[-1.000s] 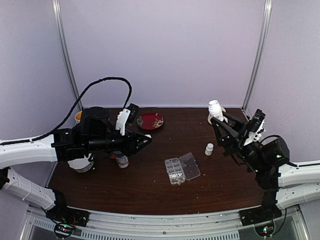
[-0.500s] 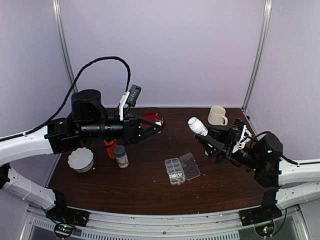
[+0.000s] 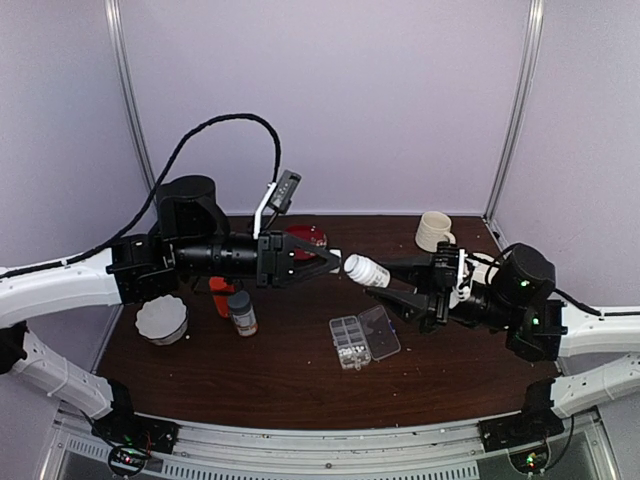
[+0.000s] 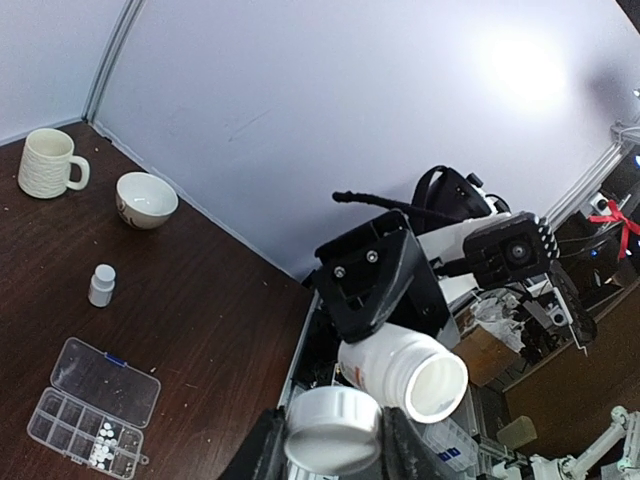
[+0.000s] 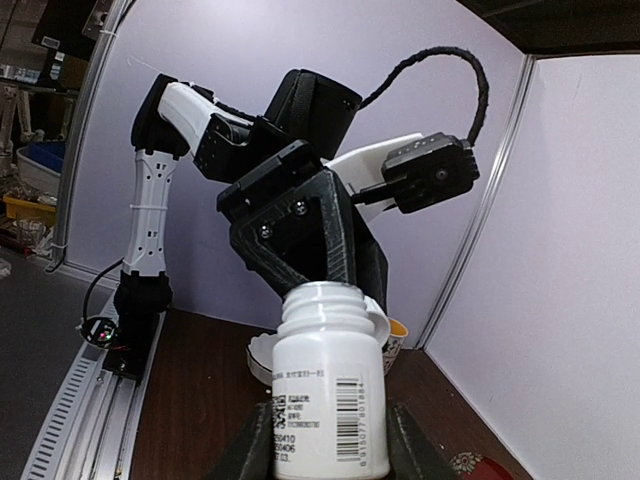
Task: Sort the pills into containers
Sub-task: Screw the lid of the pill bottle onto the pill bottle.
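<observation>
left gripper [image 4: 333, 445]: clamped on a white cap [image 4: 333, 425], one finger on each side of it, raised above the table [image 3: 300, 385].
right gripper [image 5: 330, 445]: gripped around the body of a white bottle [image 5: 330, 395], whose barcode label faced the wrist camera.
white bottle: uncapped, held in the air over the middle of the table, tilted onto its side in the top view, its open mouth turned toward the left gripper.
cap and bottle: cap was just beside the mouth; whether they touched could not be told.
organizer box [image 3: 349, 340]: lay flat on the table near the middle, below the two grippers, touched by neither.
lid [image 3: 381, 331]: clear, swung open, lying flat to the right of the cells.
cells [image 4: 60, 425]: small compartments in rows.
pills [image 3: 350, 353]: a pale cluster in the cells at the near end of the box; too small to count.
mug [image 3: 433, 231]: cream, upright at the far right.
red plate [image 3: 308, 236]: far middle, partly hidden by the left arm.
orange bottle [image 3: 218, 296] and grey-capped bottle [image 3: 240, 312]: upright, side by side on the left.
ribbed white cup [image 3: 162, 318]: near the left edge.
small white bottle [image 4: 101, 284]: capped, upright, between the box and a bowl [image 4: 147, 198].
</observation>
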`<control>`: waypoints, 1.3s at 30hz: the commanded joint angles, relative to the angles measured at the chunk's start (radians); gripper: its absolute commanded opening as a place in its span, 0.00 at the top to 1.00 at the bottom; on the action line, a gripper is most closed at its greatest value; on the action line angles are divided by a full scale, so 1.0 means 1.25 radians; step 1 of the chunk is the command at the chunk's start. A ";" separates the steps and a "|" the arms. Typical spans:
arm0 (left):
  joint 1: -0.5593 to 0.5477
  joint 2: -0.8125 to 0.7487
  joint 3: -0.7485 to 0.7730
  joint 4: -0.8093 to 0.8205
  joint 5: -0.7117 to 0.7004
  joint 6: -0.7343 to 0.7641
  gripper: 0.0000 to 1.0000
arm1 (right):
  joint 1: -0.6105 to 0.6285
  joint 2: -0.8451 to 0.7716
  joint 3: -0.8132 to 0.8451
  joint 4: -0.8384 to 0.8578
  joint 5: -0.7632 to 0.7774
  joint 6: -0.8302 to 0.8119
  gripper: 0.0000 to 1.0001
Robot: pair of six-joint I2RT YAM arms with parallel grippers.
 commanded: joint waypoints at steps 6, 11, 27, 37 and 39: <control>-0.004 0.015 0.027 0.092 0.076 -0.047 1.00 | 0.010 0.040 0.065 -0.076 -0.002 -0.021 1.00; -0.006 0.022 0.017 0.144 0.120 -0.069 1.00 | 0.010 0.047 0.072 -0.082 0.005 -0.013 1.00; -0.006 -0.001 -0.016 0.185 0.118 -0.079 1.00 | 0.009 0.010 0.020 0.002 0.036 0.043 1.00; -0.006 0.000 0.003 0.094 0.100 -0.044 1.00 | 0.010 0.020 0.065 -0.097 0.051 0.014 1.00; -0.006 -0.001 0.003 0.082 0.091 -0.036 1.00 | 0.010 0.006 0.049 -0.070 0.065 0.018 1.00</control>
